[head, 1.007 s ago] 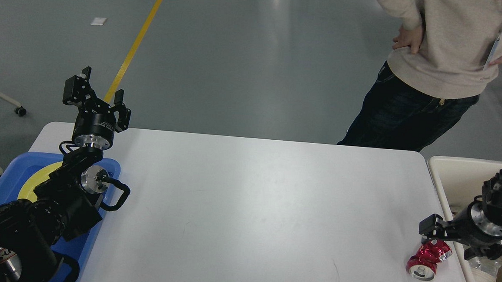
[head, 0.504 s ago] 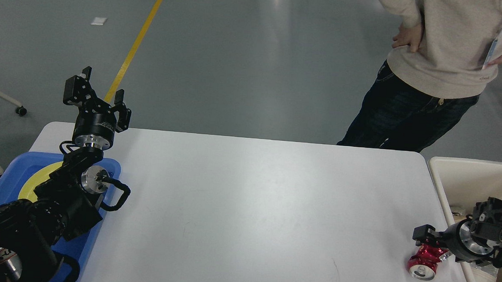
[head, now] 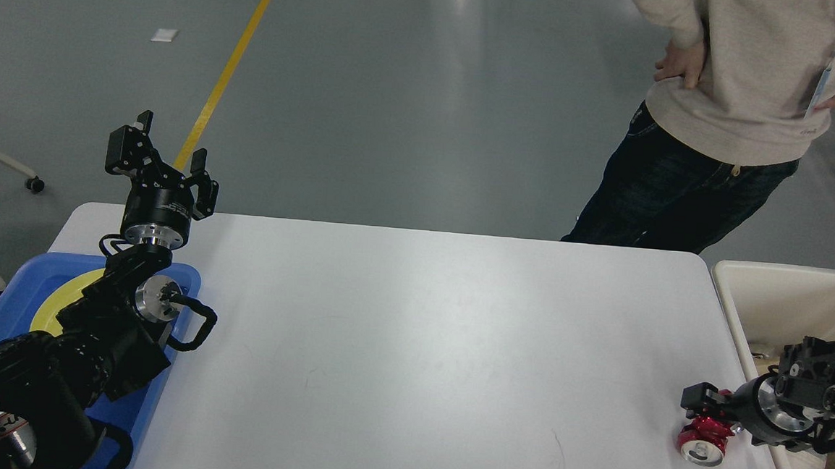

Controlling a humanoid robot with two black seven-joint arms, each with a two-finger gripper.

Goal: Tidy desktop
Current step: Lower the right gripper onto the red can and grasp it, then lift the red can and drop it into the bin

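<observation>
Since a second ago our right gripper (head: 704,410) has sunk lower over the crushed red can (head: 702,439) and slid a little toward us, while our left arm has not budged. The can lies on the desktop (head: 410,350) close to its right edge, just beside the cream bin (head: 769,299), its silver end facing us. Our right gripper sits directly on top of the can; one dark finger shows on the can's left, the other is hidden, so we cannot tell whether the fingers are already pinching it or only straddling it.

We judge the step in hand to be grasping this can so it can go into the bin. To do it well we should settle the fingers on either side of the dented waist, close firmly since crumpled metal may slip, then lift clear of the bin's near wall before swinging right.

Farther from the can, across the bare desktop, the blue tray (head: 15,290) with a yellow plate (head: 69,296) lies at the left edge. Beyond it our left gripper (head: 161,161) is raised, its fingers spread and holding nothing. Behind the desktop's far right corner stands a person (head: 721,122).
</observation>
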